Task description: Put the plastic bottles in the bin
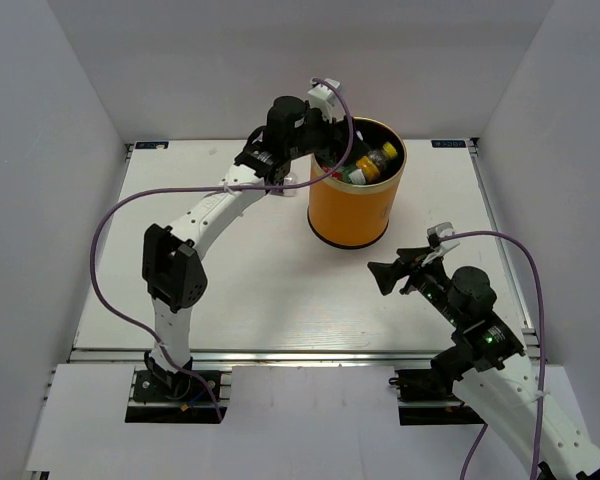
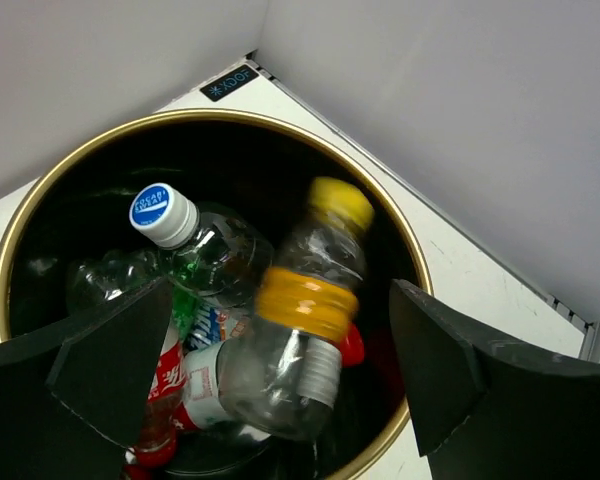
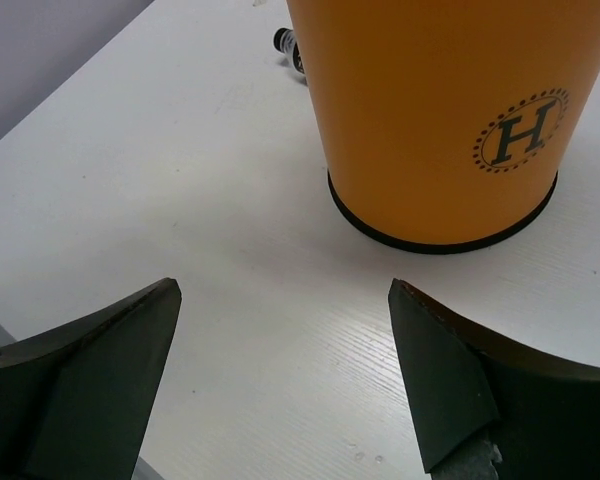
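The orange bin (image 1: 350,215) stands at the table's far middle and holds several plastic bottles. My left gripper (image 1: 327,152) hangs open over its gold rim (image 2: 210,113). Below the open left gripper (image 2: 280,290), a clear yellow-capped bottle with a yellow band (image 2: 310,300) is blurred and touches neither finger. Under it lie a green bottle with a white cap (image 2: 195,240), a red-labelled bottle (image 2: 170,385) and a blue-labelled one (image 2: 212,325). The yellow cap also shows in the top view (image 1: 388,150). My right gripper (image 1: 390,265) is open and empty, well above the table, facing the bin (image 3: 430,100).
A small dark object (image 3: 288,45) lies on the table beside the bin's far left, mostly hidden. White walls close the table at the back and both sides. The left arm (image 1: 215,210) arches over the table's left half.
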Controlling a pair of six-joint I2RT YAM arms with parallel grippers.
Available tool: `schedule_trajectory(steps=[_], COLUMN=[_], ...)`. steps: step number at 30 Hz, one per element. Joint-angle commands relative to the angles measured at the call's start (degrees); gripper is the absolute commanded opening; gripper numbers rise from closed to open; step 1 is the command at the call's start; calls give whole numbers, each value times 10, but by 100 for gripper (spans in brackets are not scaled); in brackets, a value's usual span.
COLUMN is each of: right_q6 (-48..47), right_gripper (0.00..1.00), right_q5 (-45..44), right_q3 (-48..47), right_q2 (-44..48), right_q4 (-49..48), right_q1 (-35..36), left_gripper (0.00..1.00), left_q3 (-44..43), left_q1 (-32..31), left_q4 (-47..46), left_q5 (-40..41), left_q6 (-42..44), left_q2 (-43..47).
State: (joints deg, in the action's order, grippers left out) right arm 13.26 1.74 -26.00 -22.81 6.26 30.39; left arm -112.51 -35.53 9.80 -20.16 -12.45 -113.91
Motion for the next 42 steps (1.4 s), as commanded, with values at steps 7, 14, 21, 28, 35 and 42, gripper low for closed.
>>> schedule_trajectory(steps=[7, 14, 21, 28, 35, 42], right_q6=[-51, -123, -119, -77, -53, -33], right_gripper=[90, 42, 53, 90, 90, 90], right_q5=[96, 170, 95, 47, 37, 73], right_q3=[-24, -258, -334, -213, -93, -20], right_q2=[-20, -272, -303, -174, -66, -47], right_q4=[-88, 5, 42, 26, 16, -34], right_q1=[-1, 11, 24, 27, 27, 27], left_gripper=[99, 99, 99, 99, 99, 99], left_q3=[97, 244, 323, 285, 213, 9], left_q1=[10, 27, 80, 136, 152, 152], left_q4=[21, 154, 181, 159, 113, 213], left_q5=[70, 351, 300, 194, 202, 196], left_q6=[25, 25, -43, -158, -294, -381], left_q2=[213, 388, 358, 232, 122, -46])
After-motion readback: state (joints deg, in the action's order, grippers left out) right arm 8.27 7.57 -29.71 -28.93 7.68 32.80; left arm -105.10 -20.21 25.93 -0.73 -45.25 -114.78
